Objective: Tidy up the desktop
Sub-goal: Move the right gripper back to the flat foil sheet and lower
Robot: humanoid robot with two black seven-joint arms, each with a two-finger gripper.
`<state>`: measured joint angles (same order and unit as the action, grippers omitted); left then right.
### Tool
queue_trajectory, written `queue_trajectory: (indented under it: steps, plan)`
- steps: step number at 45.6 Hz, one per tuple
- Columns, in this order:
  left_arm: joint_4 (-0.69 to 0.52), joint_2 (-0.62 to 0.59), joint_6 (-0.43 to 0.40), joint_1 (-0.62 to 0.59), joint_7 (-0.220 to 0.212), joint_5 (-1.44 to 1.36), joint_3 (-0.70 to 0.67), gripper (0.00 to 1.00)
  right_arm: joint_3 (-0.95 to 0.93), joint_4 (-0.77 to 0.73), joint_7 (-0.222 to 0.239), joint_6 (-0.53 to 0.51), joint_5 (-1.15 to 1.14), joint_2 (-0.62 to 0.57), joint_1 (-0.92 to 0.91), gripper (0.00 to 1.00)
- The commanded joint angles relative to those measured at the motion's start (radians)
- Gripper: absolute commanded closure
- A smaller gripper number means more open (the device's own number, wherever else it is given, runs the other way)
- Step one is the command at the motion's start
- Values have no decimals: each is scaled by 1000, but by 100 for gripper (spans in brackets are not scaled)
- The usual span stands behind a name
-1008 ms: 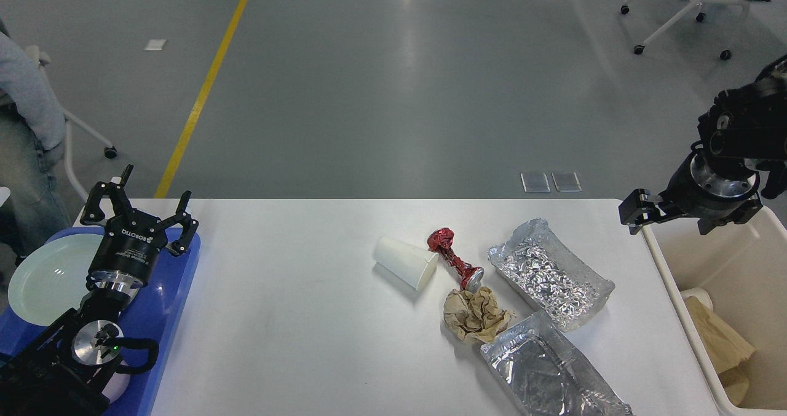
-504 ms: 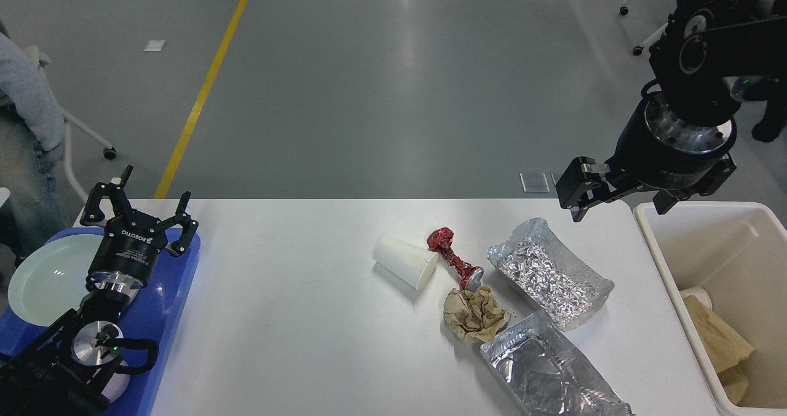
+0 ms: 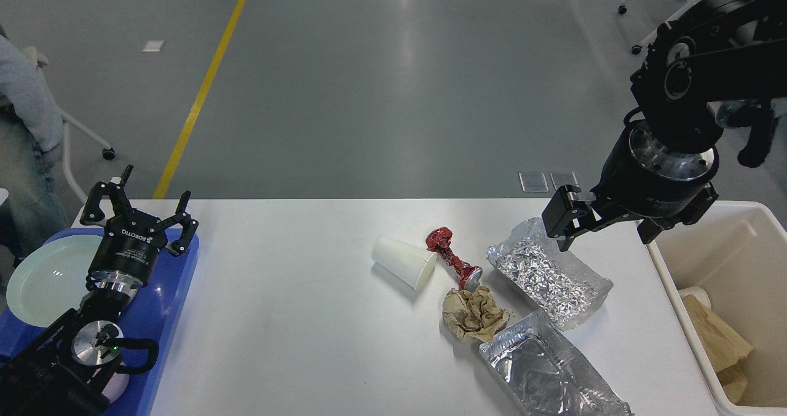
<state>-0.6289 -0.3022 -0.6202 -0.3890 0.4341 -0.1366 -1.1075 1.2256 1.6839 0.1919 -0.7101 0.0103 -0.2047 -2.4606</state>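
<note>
Head view: left fingers (image 3: 139, 202) spread empty above the blue tray (image 3: 161, 317) at the counter (image 3: 295, 317) left edge. Right fingers (image 3: 605, 222), seemingly apart, empty, hover over a foil bag (image 3: 547, 276) near the bin (image 3: 731, 244). White counter with a white cup and crumpled litter lies between.

A glossy grey floor (image 3: 381, 84) reflecting soft overhead light carries a yellow line (image 3: 203, 90) running diagonally at the left, with a white wheeled chair base (image 3: 670, 10) at the far right corner.
</note>
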Motion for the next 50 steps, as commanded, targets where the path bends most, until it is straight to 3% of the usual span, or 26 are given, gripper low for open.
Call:
queue_trajectory:
  steps: [1, 22, 28, 37, 50]
  plan:
    - [0, 0, 0, 1, 0, 0, 0, 4, -3, 26, -2, 9, -15, -5, 26, 2]
    - [0, 0, 0, -1, 0, 0, 0, 4, -77, 61, -14, 167, -286, -44, 231, 10]
    - [0, 0, 0, 1, 0, 0, 0, 4, -75, 61, -34, 299, -429, -59, 377, 14]
    - [0, 0, 0, 1, 0, 0, 0, 4, -63, 27, -22, 564, -713, -82, 675, 13]
    - [0, 0, -1, 1, 0, 0, 0, 4, -69, -121, -19, 636, -745, -30, 951, 14]
